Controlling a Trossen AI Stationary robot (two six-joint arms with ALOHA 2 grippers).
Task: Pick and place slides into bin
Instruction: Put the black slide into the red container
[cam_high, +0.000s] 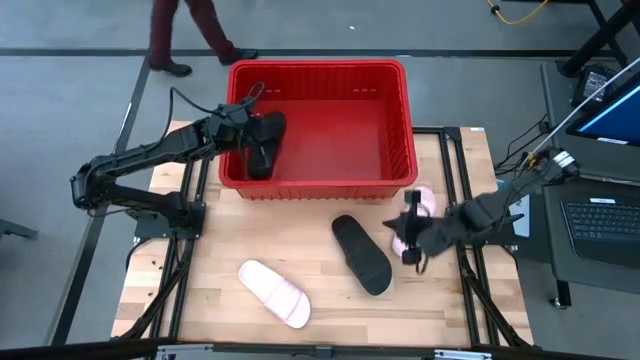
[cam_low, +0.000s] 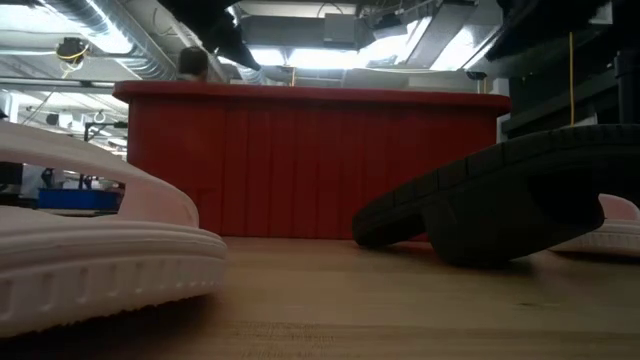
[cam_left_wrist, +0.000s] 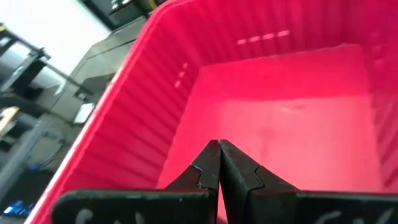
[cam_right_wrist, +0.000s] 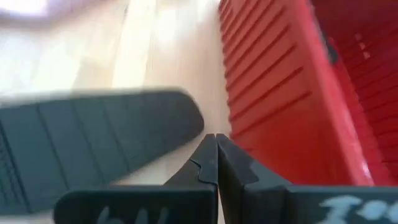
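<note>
Wooden surface (cam_high: 320, 300): three slides are left outside the bin (cam_high: 395, 80), one black slide (cam_high: 266, 140) inside. Both claws, left (cam_high: 262, 92) and right (cam_high: 408, 228), are shut, empty. Risk: pink slide (cam_high: 418, 212) gets nudged off-edge.

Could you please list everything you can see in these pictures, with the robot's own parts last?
bin: one, red, at the far middle of the table.
black slides: two; one inside the bin at its left side, one on the table in front of the bin.
pink slides: two; one at the table's near left, one by the bin's near right corner, partly hidden by the right arm.
table: one, pale wood.
person: one, legs only, dark red trousers, on the floor beyond the bin.
laptop: one, dark, right of the table.
left gripper: shut, over the bin's left side.
right gripper: shut, beside the right pink slide.
</note>
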